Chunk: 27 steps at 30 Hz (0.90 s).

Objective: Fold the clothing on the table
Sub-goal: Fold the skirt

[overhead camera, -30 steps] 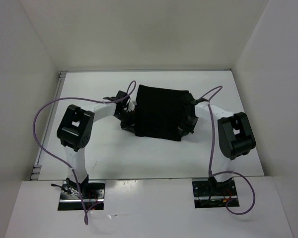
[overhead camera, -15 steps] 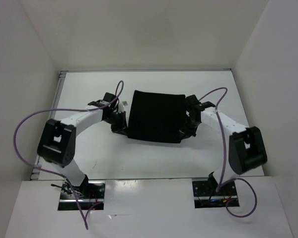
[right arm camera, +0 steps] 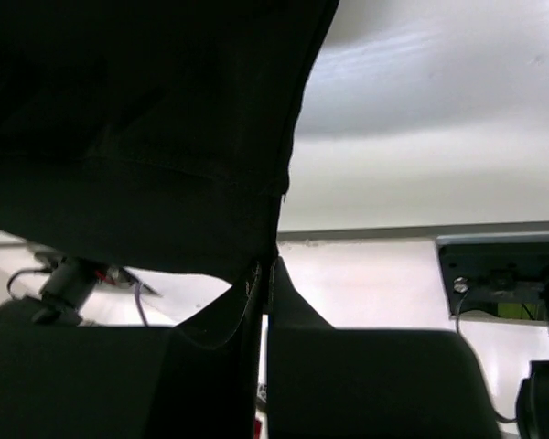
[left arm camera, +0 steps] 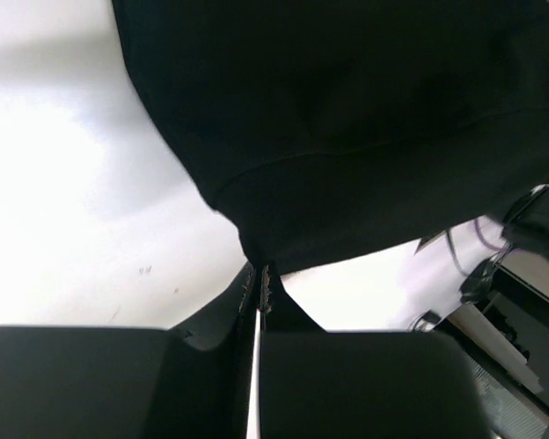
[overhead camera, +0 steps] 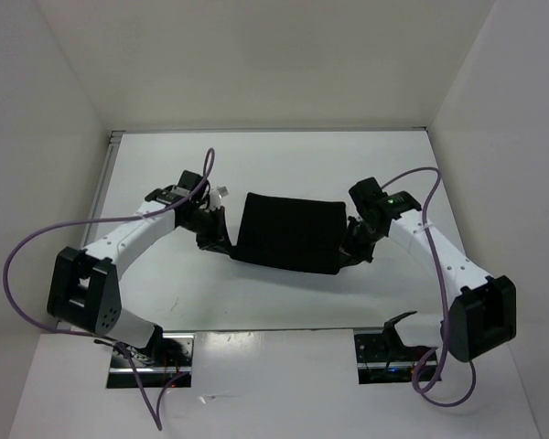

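Observation:
The black clothing [overhead camera: 288, 233] is stretched between my two grippers over the middle of the white table [overhead camera: 284, 160], folded into a wide band. My left gripper [overhead camera: 221, 240] is shut on its left edge and my right gripper [overhead camera: 352, 247] on its right edge. In the left wrist view the clothing [left arm camera: 348, 119] hangs from the pinched jaws of the left gripper [left arm camera: 259, 274] above the table [left arm camera: 64, 210]. In the right wrist view the clothing [right arm camera: 137, 137] fills the upper left, and the right gripper [right arm camera: 267, 270] is closed on a corner of it.
White walls enclose the table on the left, back and right. The arms' base plates [overhead camera: 151, 357] [overhead camera: 393, 357] sit on the near shelf. Purple cables [overhead camera: 37, 242] [overhead camera: 412, 178] loop outward from both arms. The right arm's base plate [right arm camera: 503, 274] shows in the right wrist view.
Both grippers have carried the clothing towards the near edge and spread slightly apart. The cloth now looks shorter and wider. Both elbows have swung outward and down.

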Tool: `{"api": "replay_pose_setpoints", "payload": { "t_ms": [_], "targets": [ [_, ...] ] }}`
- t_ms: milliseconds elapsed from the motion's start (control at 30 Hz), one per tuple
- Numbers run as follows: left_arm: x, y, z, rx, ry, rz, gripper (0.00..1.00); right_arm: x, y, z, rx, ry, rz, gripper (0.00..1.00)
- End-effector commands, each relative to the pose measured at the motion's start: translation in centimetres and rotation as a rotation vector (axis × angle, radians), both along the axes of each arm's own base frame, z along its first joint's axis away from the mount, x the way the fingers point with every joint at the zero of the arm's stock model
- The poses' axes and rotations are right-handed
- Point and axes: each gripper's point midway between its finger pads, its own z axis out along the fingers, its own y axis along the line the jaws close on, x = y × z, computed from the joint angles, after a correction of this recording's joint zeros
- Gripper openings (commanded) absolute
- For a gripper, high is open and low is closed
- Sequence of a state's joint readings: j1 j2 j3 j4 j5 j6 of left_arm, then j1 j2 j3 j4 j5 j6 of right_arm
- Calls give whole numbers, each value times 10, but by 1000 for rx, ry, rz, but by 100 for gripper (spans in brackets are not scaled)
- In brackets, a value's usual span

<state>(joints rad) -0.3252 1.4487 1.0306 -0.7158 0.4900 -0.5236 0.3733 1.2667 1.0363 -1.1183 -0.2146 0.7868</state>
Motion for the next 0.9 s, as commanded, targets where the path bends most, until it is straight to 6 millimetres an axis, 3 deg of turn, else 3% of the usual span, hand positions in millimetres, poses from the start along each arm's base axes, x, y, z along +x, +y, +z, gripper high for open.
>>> {"api": "replay_pose_setpoints", "payload": {
  "t_ms": [0, 167, 400, 633, 867],
  "targets": [
    [51, -12, 23, -33, -111, 32, 0, 24, -22, 2, -101, -45, -36, 0],
    [108, -31, 26, -53, -156, 41, 0, 57, -53, 6, -166, -104, -98, 0],
    [151, -43, 12, -47, -156, 73, 0, 111, -67, -2, -171, -173, -116, 0],
    [170, -43, -3, -10, -136, 106, 0, 158, -69, -17, -139, -197, -131, 0],
    [169, -29, 7, 12, -147, 148, 0, 194, -64, -26, -111, -210, -104, 0]
  ]
}}
